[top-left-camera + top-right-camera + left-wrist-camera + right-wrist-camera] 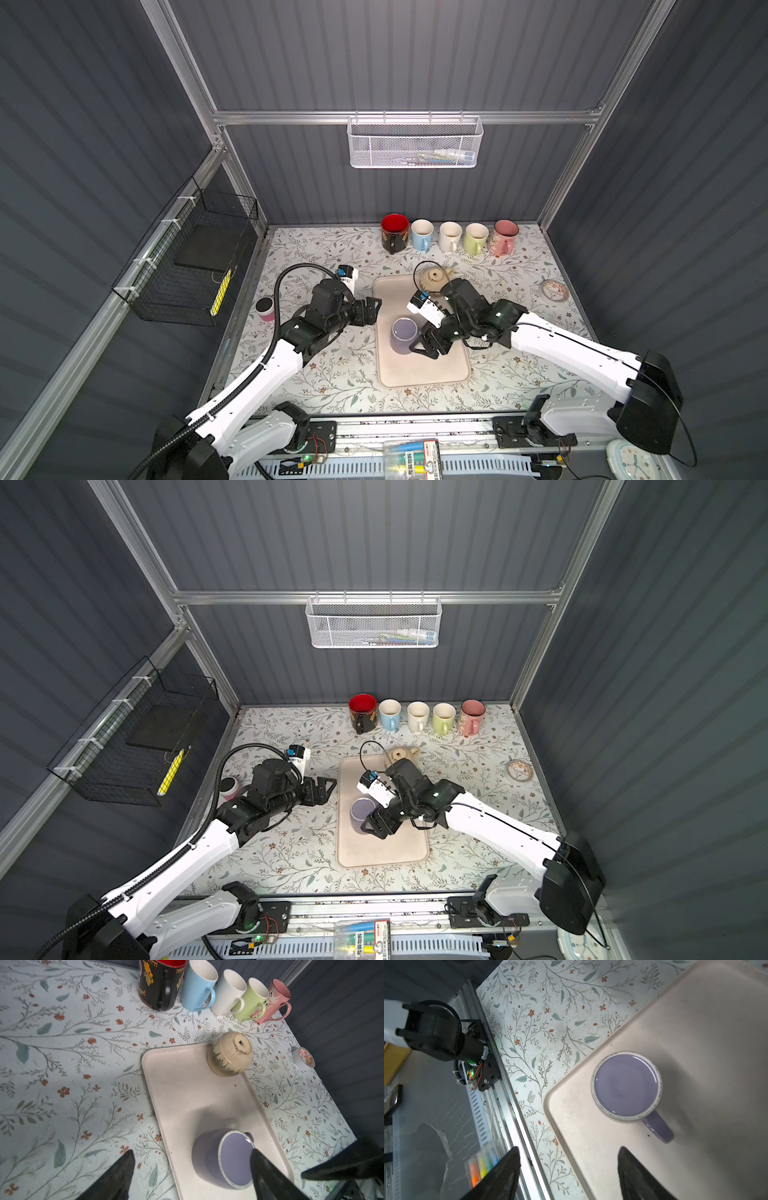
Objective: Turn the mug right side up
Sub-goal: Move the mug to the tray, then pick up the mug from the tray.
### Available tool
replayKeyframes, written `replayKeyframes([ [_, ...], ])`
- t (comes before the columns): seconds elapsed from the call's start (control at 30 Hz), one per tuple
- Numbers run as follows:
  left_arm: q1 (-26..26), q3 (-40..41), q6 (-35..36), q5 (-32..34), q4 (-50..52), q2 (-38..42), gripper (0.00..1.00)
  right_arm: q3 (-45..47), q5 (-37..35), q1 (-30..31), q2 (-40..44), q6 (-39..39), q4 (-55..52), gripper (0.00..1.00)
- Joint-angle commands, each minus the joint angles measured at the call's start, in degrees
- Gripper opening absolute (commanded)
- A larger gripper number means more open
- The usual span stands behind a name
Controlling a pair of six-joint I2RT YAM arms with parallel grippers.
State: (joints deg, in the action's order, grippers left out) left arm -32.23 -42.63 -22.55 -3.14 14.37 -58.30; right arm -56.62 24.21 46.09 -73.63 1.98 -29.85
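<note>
A purple mug (404,334) (361,814) (626,1084) stands mouth up on the beige tray (419,374), with its handle toward my right gripper. My right gripper (420,350) (569,1153) is open just beside the handle and holds nothing. A beige speckled mug (229,1053) (434,277) sits upside down at the tray's far corner, partly hidden by my right arm in both top views. My left gripper (376,311) (192,1153) hovers open at the tray's left edge, apart from the purple mug (224,1159).
Several upright mugs line the back wall, from a black-and-red one (394,232) to a pink one (505,237). A tape roll (553,289) lies at the right. A pink pot with a dark lid (266,308) sits by the left edge.
</note>
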Motion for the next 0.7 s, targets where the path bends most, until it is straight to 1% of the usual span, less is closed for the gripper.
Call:
replayKeyframes([
  [0.0, -0.29, 2.35, -0.08, -3.27, 3.77, 3.14, 0.85, 0.60, 0.38, -0.64, -0.65, 16.14, -7.69, 0.76],
  [0.03, -0.29, 2.69, -0.21, -3.23, 4.51, 3.97, 0.85, 0.92, -0.94, -0.77, -1.46, 20.68, -8.22, 0.78],
  [0.1, -0.29, 2.87, -0.06, -2.93, 6.18, 5.22, 0.85, 0.68, -2.46, -1.97, -3.53, 26.11, -8.45, 0.79],
  [0.2, -0.29, 2.56, 0.33, -2.58, 8.56, 6.77, 0.85, -1.85, -0.07, -6.92, -6.75, 29.56, -8.29, 0.80],
  [0.3, -0.29, 2.41, 0.70, -2.15, 10.19, 7.88, 0.86, -2.80, 0.75, -9.71, -8.76, 33.92, -7.29, 0.80],
  [0.43, -0.31, 2.88, 1.34, -1.79, 11.68, 9.28, 0.87, -4.09, -0.56, -10.83, -11.93, 41.72, -7.66, 0.83],
  [0.67, -0.29, 2.24, 2.22, -1.18, 15.04, 11.63, 0.91, -10.11, -1.57, -11.21, -20.08, 48.69, -12.40, 0.82],
])
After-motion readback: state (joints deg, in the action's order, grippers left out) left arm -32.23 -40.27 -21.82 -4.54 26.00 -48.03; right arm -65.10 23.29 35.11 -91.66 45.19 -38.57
